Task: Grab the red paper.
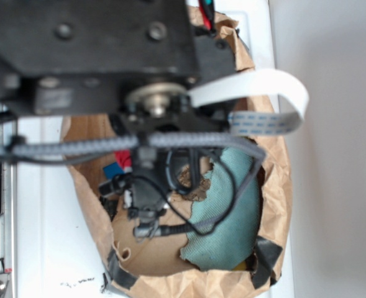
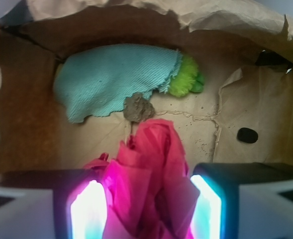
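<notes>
the brown paper bag (image 1: 276, 180) takes up most of the scene, lying open on the white worktop (image 1: 46, 236) with its crumpled walls rising all round and black tape patches at its lower corners. the robot arm (image 1: 89, 49) hangs over it from above, blurred and dark, with a white ribbon cable (image 1: 263, 93) looping off to the right and thin black wires trailing down into the bag.

inside, on the bag's floor, a teal cloth (image 2: 111, 79) lies spread out, its ragged edge partly covering a fuzzy lime green thing (image 2: 186, 79) on its right side. the red paper (image 2: 153, 174) sits right in the gripper (image 2: 148, 209), bunched up between the two glowing fingers (image 2: 86, 209), which press on it from both sides; it is clamped, with its crumpled top sticking out beyond the fingertips toward the cloth.

just past the red paper, touching the cloth's near edge, is a small grey-brown lump (image 2: 138, 108). off to the right, well apart, is a small black oval spot (image 2: 247, 135) on the brown paper. from the overhead view a blue block (image 1: 113, 169) peeks out beside the arm.
</notes>
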`<action>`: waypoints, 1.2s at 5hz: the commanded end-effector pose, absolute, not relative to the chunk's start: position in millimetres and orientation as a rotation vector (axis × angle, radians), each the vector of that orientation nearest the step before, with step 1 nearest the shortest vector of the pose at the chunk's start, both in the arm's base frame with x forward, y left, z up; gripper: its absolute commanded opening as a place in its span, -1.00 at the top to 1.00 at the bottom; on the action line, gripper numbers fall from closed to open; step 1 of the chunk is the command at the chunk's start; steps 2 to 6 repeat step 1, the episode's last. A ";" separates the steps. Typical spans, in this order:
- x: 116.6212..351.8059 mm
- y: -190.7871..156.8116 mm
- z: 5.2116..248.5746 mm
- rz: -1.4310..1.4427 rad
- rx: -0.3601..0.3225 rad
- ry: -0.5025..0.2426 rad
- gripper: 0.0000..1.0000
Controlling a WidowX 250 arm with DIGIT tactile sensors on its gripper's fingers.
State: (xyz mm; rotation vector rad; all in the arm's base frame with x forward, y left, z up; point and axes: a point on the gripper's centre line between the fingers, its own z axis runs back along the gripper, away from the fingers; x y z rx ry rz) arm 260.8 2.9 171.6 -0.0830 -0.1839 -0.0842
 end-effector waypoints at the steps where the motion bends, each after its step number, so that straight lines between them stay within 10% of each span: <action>1: 265.0 7.1 189.7 -0.065 -0.024 -0.246 1.00; 6: 265.0 7.1 189.7 -0.065 -0.024 -0.246 1.00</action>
